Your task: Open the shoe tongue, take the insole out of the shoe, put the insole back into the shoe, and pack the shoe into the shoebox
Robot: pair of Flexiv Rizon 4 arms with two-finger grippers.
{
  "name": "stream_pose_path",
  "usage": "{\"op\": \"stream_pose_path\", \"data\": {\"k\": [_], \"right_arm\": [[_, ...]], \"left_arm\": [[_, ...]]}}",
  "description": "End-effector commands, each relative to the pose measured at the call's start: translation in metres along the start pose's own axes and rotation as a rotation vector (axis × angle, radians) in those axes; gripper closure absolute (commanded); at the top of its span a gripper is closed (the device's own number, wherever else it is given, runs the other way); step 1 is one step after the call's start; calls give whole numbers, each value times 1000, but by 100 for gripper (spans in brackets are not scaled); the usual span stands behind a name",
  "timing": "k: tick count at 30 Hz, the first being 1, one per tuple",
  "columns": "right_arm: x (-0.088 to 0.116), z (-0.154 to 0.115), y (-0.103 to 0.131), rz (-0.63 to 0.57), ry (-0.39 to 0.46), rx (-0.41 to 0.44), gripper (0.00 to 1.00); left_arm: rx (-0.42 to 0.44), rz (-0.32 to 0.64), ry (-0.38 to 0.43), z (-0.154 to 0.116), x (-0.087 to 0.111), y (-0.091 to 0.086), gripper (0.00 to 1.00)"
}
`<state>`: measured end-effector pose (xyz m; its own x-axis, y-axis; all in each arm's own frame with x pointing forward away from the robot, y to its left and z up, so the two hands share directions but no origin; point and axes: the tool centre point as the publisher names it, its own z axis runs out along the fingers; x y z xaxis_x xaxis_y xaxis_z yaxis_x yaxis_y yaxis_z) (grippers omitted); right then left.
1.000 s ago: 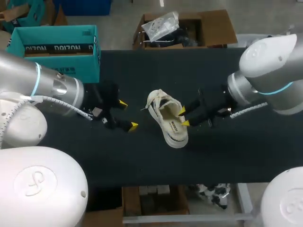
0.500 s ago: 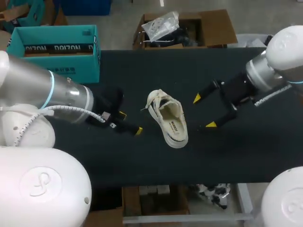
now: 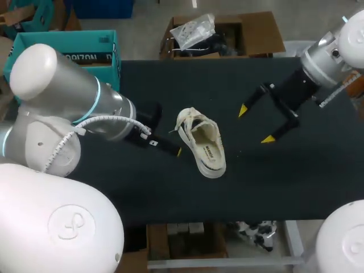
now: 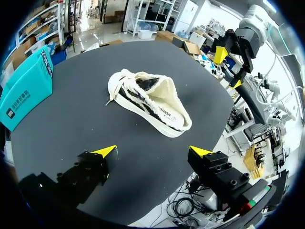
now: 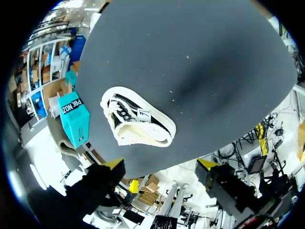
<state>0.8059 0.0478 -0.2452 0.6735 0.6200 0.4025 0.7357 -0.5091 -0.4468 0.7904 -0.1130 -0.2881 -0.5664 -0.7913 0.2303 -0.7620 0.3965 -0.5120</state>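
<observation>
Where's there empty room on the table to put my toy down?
The biggest bare patch of the table is along the near edge, in front of the shoe. More room lies at the far side, between the shoebox and the right gripper. It's crowded left of the shoe, where the left gripper sits close.

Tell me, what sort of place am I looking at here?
Probably a robot lab or test bench: a left gripper and a right gripper, both open, hang over a black table, where a white shoe lies, with a teal shoebox at one corner.
</observation>
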Motion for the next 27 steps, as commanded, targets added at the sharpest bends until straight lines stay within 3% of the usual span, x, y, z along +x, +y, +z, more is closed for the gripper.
{"op": "stream_pose_path", "data": {"k": [1, 3, 5, 10, 14, 20, 27], "right_arm": [[1, 0, 1, 1, -5, 2, 0], [-1, -3, 9, -132, -40, -42, 0], [-3, -7, 14, -134, -102, -90, 0], [-7, -24, 21, -296, -176, -166, 0], [-13, -33, 27, -525, -209, -277, 0], [-21, -37, 43, -800, -294, -358, 0], [-33, -40, 59, -1033, -380, -420, 0]], "left_arm": [[-36, -61, -157, 8, 4, -8, 0], [-43, -124, -218, 17, 7, -9, 0], [-35, -163, -285, 24, 9, -9, 0], [-93, -316, -377, 38, 10, -11, 0], [-127, -416, -466, 48, 11, -13, 0], [-188, -535, -494, 65, 10, -26, 0], [-230, -612, -514, 88, 8, -45, 0]]}}
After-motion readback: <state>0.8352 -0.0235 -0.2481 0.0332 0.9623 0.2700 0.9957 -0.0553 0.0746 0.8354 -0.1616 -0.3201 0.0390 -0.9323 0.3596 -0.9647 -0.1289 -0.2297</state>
